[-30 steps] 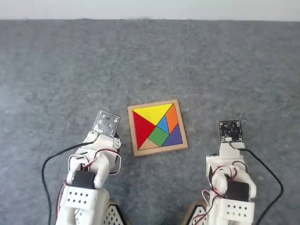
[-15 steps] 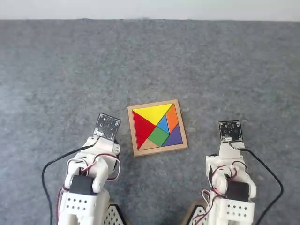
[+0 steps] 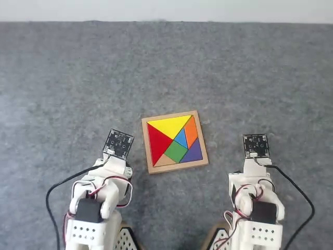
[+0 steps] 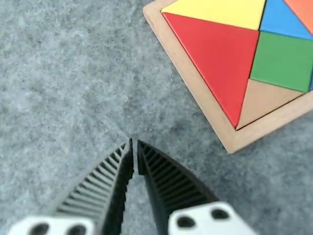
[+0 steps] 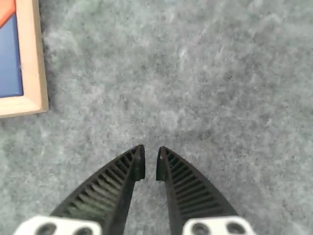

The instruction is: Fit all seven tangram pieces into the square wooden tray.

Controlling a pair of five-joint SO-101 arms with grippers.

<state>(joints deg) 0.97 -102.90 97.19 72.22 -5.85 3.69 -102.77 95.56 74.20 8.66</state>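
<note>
Left wrist view: tray (image 4: pixel 204 93) beyond fingers (image 4: pixel 161 171)

Ahead of the left gripper's (image 4: pixel 134 145) black, ribbed fingers (image 4: pixel 164 174) sits the pale wooden tray (image 4: pixel 205 95) — red triangle (image 4: pixel 220 54) nearest, then yellow triangle (image 4: pixel 220 10), blue triangle (image 4: pixel 283 19), green square (image 4: pixel 281 61), tan triangle (image 4: pixel 266 100) — orange piece (image 3: pixel 191 131) and purple piece (image 3: pixel 194 152) farthest. The cloth (image 4: pixel 58 73) beneath is mottled grey.

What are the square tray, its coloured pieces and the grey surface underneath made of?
Tray: pale bare wood, by the grain on its rim. Pieces: probably wood painted matte, flat colour without glare; the tan triangle looks unpainted. Surface: grey felt or carpet, fuzzy and mottled.
</note>
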